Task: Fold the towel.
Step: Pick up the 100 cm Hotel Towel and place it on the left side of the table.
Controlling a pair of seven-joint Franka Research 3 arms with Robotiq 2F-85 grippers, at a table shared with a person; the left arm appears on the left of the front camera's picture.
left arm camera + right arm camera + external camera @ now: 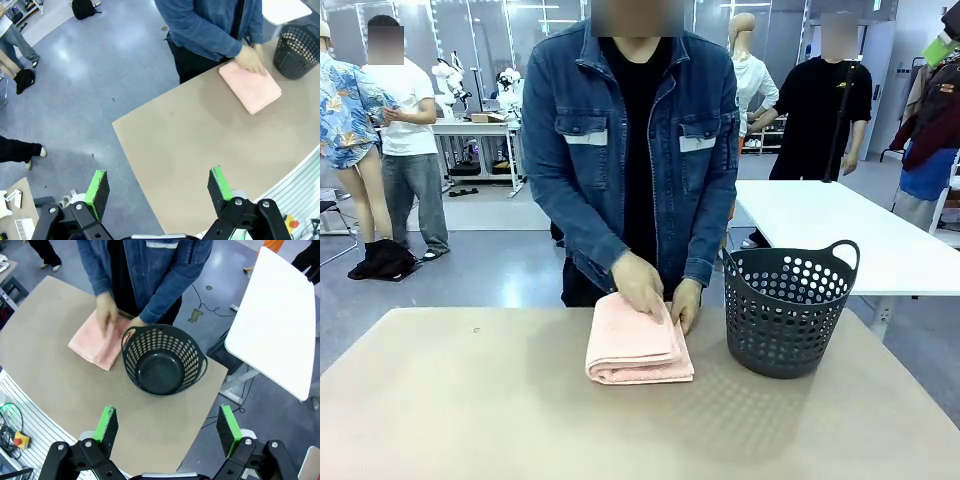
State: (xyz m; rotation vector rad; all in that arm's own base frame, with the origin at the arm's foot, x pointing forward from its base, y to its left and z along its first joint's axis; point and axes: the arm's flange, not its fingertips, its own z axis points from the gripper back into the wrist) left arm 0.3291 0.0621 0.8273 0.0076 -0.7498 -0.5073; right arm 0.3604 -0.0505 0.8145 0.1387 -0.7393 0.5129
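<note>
At the bottom edge of the left wrist view, the left gripper [157, 175] has its jaws spread wide, and only grey floor and the near corner of the tan table [200, 135] show between its green pads [98, 187]. At the bottom of the right wrist view, the right gripper [167, 412] is spread just as wide and grips nothing. It hangs over the table's edge, with the dark basket [162, 362] just above it in the frame. In the front view, the bottom fifth of the frame is bare tabletop [470, 400]. Beyond it, at the middle of the frame, the pale pink towel [638, 345] lies flat on the table, folded into a thick rectangular pad with its stacked layers showing along the lower edge. In the left wrist view the towel [250, 87] sits at the upper right, and in the right wrist view it [95, 342] sits at the centre left. The perforated basket [785, 315] stands upright to the right of the towel, near it but with a strip of table between them. One hand [638, 283] of the person presses flat on the towel's upper edge, and the other hand [686, 303] rests at its upper right corner. The person wears a denim jacket [570, 150] over a black top and stands at the far side of the table. Farther back, a white table [840, 225] is at the right, and other people stand at the upper left and upper right.
</note>
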